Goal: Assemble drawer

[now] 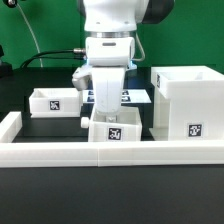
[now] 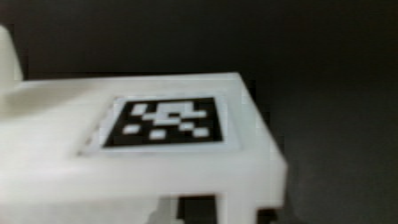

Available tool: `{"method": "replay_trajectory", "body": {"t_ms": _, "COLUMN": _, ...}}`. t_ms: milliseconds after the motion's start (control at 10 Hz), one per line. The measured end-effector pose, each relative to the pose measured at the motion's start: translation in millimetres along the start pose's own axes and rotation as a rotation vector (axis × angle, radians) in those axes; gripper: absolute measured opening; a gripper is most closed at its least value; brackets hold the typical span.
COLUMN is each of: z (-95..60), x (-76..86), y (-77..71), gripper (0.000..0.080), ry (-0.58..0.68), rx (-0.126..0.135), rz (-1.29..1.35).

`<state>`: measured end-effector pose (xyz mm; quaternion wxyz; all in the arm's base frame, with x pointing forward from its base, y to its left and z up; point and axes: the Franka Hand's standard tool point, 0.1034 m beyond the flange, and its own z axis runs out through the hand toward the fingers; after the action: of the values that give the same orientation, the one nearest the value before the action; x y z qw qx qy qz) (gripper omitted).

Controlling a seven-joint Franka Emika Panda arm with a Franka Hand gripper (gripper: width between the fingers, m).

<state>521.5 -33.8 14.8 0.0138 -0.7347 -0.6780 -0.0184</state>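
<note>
My gripper (image 1: pixel 106 110) stands straight down over a small white drawer tray (image 1: pixel 113 128) in the middle, just behind the front wall, and its fingers appear shut on the tray's top edge. In the wrist view the tray (image 2: pixel 107 165) fills the lower left of the picture, blurred, with its black-and-white tag (image 2: pixel 166 122) very close. The gripper (image 2: pixel 228 208) shows only as dark tips at the picture's edge. A second tray (image 1: pixel 50 100) sits at the exterior view's left. The tall boxy housing (image 1: pixel 188 95) stands at the right, open at the top.
A long low white wall (image 1: pixel 60 152) runs across the front of the black table. The marker board (image 1: pixel 137 97) lies flat behind the arm. Cables hang at the back left.
</note>
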Motion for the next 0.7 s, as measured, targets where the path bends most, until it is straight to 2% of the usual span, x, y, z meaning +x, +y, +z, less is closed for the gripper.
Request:
{"method": "replay_trajectory", "body": {"t_ms": 300, "z": -1.5, "x": -13.8, "y": 0.4, "gripper": 0.0041, "ry": 0.049, "rx": -0.002, "rz": 0.037}}
{"method": "replay_trajectory", "body": {"t_ms": 700, "z": -3.7, "x": -3.1, "y": 4.6, "gripper": 0.0041, "ry": 0.056, "rx": 0.014, "rz": 0.025}}
